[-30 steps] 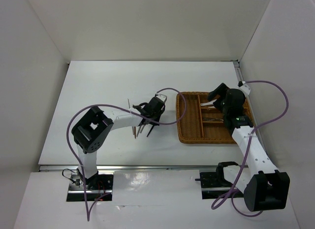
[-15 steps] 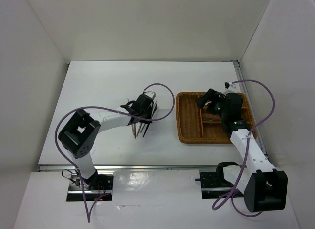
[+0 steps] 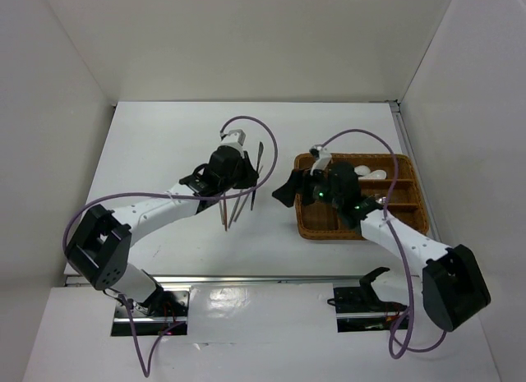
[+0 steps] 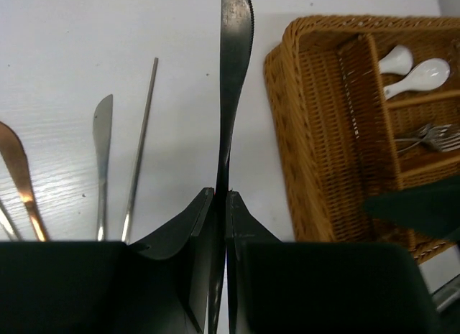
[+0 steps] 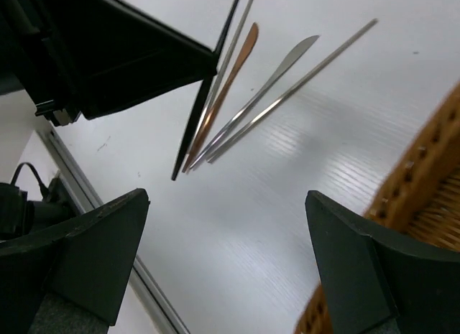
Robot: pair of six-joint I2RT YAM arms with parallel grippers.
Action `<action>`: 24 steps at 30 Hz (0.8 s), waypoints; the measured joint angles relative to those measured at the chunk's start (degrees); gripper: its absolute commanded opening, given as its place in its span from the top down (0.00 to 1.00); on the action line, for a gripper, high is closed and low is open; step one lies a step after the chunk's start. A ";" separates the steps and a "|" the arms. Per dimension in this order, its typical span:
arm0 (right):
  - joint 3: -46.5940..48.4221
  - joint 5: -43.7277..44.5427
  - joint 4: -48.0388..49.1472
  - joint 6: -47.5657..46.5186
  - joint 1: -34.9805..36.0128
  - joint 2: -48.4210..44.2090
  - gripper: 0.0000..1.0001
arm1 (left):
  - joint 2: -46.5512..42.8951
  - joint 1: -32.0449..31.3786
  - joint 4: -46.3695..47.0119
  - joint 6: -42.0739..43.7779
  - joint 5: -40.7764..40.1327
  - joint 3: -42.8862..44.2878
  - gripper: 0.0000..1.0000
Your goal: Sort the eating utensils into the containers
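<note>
My left gripper [image 4: 221,192] [image 3: 245,175] is shut on a dark metal knife [image 4: 235,68] [image 3: 260,156], whose serrated blade points away above the table, left of the tray. Several eating utensils lie on the white table beneath it: a silver knife [image 4: 103,136] [image 5: 267,82], a metal chopstick [image 4: 142,140] [image 5: 313,65], a copper-toned piece [image 4: 17,172] [image 5: 231,72] and a second metal chopstick [image 5: 195,118]. The brown wicker tray [image 3: 306,224] [image 4: 291,140] [image 5: 431,158] holds white spoons [image 4: 425,72] [image 3: 371,173] and forks [image 4: 433,137] in separate containers. My right gripper [image 5: 226,197] [image 3: 288,190] is open and holds nothing, at the tray's left edge.
White walls close in the table on three sides. A metal rail [image 5: 79,177] runs along the table's near edge. Purple cables [image 3: 246,123] loop above both arms. The left arm [image 3: 148,209] stretches across the table's left half.
My left gripper has moved up with the knife in it. My right gripper has swung left from over the tray's compartments to its left edge.
</note>
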 measured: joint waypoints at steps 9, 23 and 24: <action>4.04 7.82 2.47 -0.35 9.62 9.57 0.01 | -1.20 -2.43 3.82 -4.48 -1.92 -2.29 0.85; 6.67 12.68 6.23 0.52 10.60 15.30 0.37 | -3.65 -4.46 7.89 -8.44 -1.97 -4.92 0.83; 6.71 12.70 6.27 0.63 10.60 15.63 0.39 | -3.65 -4.61 8.09 -8.57 -1.81 -4.96 0.83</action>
